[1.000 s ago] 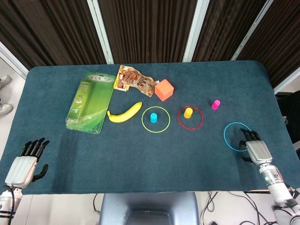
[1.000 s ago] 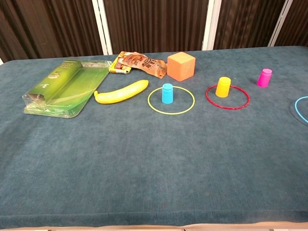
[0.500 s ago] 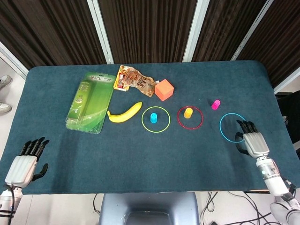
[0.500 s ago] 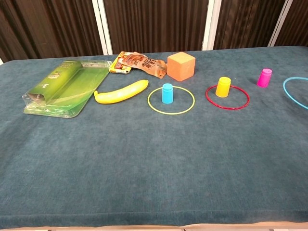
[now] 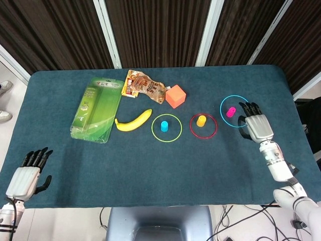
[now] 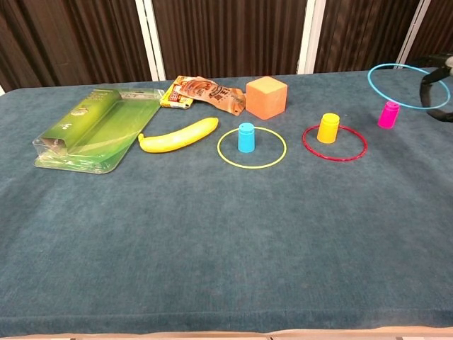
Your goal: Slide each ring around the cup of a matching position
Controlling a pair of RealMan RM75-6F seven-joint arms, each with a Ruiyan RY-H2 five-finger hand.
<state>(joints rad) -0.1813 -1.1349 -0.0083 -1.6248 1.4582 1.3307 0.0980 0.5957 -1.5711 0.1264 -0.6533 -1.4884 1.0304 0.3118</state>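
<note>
My right hand [image 5: 256, 123] holds the light-blue ring [image 5: 222, 111] by its right edge. In the chest view the light-blue ring [image 6: 370, 81] hangs tilted in the air just above and behind the pink cup [image 6: 388, 114], and only part of my right hand [image 6: 433, 88] shows at the frame's edge. From the head view the pink cup [image 5: 230, 112] shows inside the ring's outline. The yellow cup [image 5: 201, 121] stands inside the red ring [image 5: 190, 126]. The blue cup [image 5: 164, 125] stands inside the yellow-green ring [image 5: 152, 129]. My left hand [image 5: 25, 176] rests open at the front left.
An orange cube [image 5: 175, 96] sits behind the blue cup. A banana [image 5: 133, 121], a green plastic package [image 5: 96, 108] and a snack bag [image 5: 143, 86] lie at the back left. The table's right edge [image 5: 296, 125] runs close beside my right arm.
My right hand has carried the light-blue ring from the front right of the table up and leftward, lifting it off the cloth to above the pink cup. The left hand has not moved.
</note>
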